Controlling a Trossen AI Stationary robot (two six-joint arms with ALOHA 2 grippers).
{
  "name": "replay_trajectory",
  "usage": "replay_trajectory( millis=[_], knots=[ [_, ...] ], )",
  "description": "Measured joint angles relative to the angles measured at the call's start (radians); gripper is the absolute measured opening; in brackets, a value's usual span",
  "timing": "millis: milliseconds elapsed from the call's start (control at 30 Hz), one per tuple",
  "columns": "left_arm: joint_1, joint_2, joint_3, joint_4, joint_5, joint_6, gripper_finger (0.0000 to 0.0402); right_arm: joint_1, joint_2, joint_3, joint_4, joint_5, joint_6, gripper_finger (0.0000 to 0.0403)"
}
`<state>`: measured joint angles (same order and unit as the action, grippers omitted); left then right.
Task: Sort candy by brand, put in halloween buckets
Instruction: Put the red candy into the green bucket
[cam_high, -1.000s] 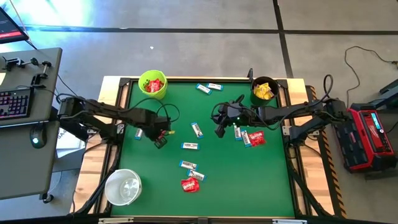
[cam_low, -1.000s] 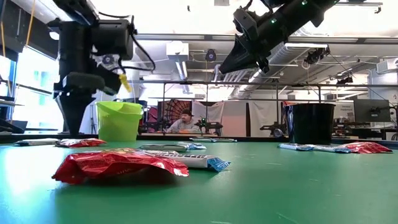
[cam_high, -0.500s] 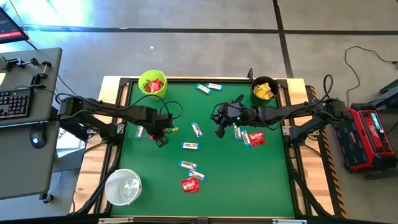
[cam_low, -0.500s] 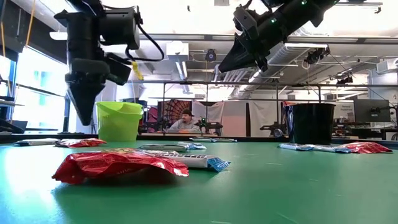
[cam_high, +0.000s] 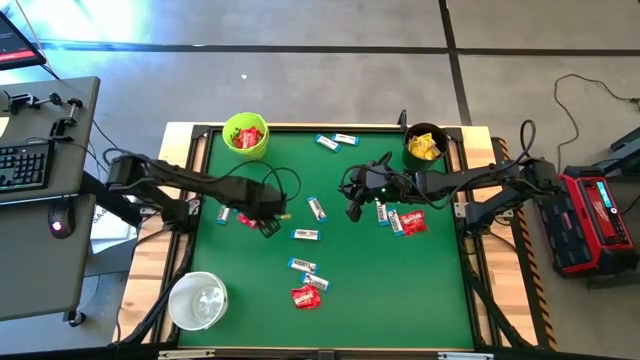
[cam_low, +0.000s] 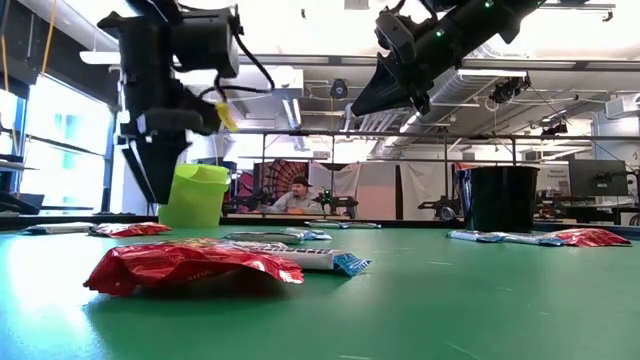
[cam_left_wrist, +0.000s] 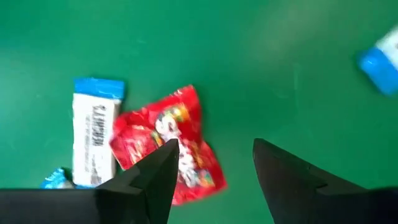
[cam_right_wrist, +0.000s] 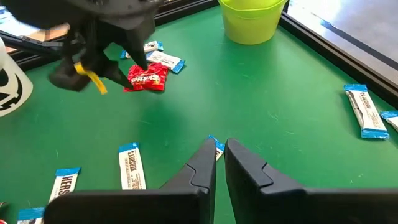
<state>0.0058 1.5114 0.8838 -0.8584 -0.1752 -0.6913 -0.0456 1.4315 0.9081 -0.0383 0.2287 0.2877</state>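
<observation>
Three buckets stand on the green table (cam_high: 420, 290): the white bucket (cam_high: 197, 301) at the near left corner, the lime green bucket (cam_high: 245, 134) and black bucket (cam_high: 424, 145) along the far edge. Red packets (cam_high: 306, 297) and white-and-blue bars (cam_high: 305, 235) lie scattered across the mat between them. The left gripper (cam_high: 268, 226) hovers with fingers parted, empty, just beside a red packet (cam_left_wrist: 168, 144). The right gripper (cam_high: 352, 212) hangs mid-table, fingers closed on nothing. Red candy shows inside the green bucket, yellow packets (cam_high: 424, 149) inside the black.
</observation>
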Motion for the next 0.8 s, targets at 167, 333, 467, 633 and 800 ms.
replay_trajectory(
  millis=[167, 333, 467, 633, 800],
  knots=[
    [-0.013, 0.086, 0.037, -0.052, -0.127, -0.015, 0.0199, 0.0, 0.0, 0.0, 0.0, 0.005, 0.003, 0.0023],
    [-0.001, 0.146, 0.042, -0.062, -0.139, 0.001, 0.0199, 0.0, 0.0, 0.0, 0.0, 0.007, 0.021, 0.0023],
    [0.014, 0.183, 0.042, -0.034, -0.087, 0.062, 0.0199, 0.0, 0.0, 0.0, -0.001, 0.007, 0.025, 0.0023],
    [0.022, 0.208, 0.045, -0.007, -0.041, 0.144, 0.0198, 0.0, 0.0, 0.0, -0.001, 0.007, 0.027, 0.0023],
    [0.051, 0.208, 0.046, -0.022, -0.006, 0.183, 0.0166, 0.0, 0.0, 0.0, 0.0, 0.007, 0.027, 0.0023]
  ],
)
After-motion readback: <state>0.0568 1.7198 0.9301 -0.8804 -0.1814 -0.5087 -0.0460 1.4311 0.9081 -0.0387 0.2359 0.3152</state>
